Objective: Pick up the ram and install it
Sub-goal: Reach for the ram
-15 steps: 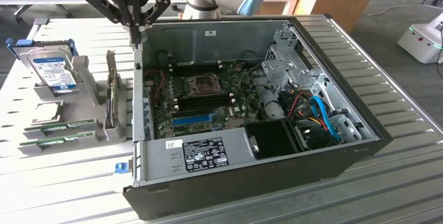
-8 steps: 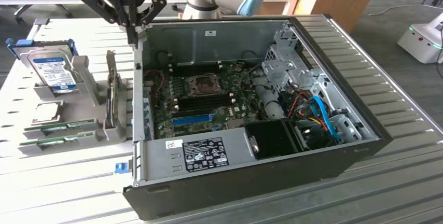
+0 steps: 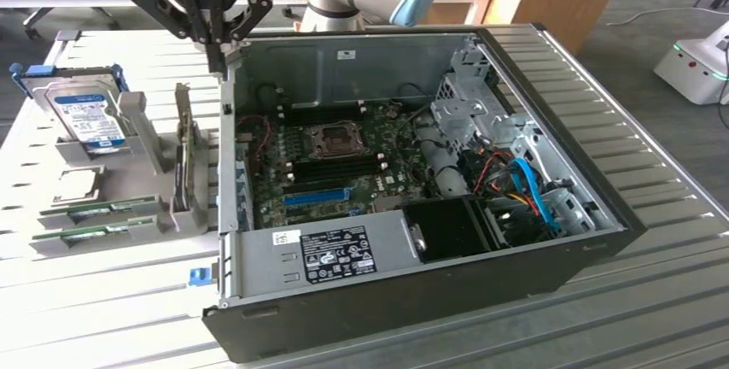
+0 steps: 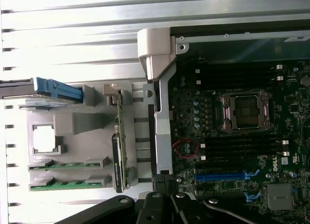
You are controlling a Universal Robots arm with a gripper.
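Observation:
Two green ram sticks (image 3: 105, 209) (image 3: 101, 234) lie side by side in a grey holder (image 3: 142, 125) at the exterior view's left, beside the open computer case (image 3: 399, 301). In the wrist view the same ram sticks (image 4: 68, 164) (image 4: 68, 184) lie in their grooves. My gripper (image 3: 217, 61) hangs above the case's wall at the far corner, shut with nothing between its fingers (image 4: 162, 192). It is well clear of both sticks. The motherboard's black memory slots (image 3: 330, 166) (image 4: 237, 146) lie bare beside the processor socket (image 3: 338, 138).
A silver hard drive with a blue label (image 3: 85, 117) stands in the holder, and a board (image 3: 183, 151) stands upright on edge near the case. A blue slot (image 3: 317, 196), the drive cage (image 3: 479, 104) and cables (image 3: 524, 190) crowd the case interior.

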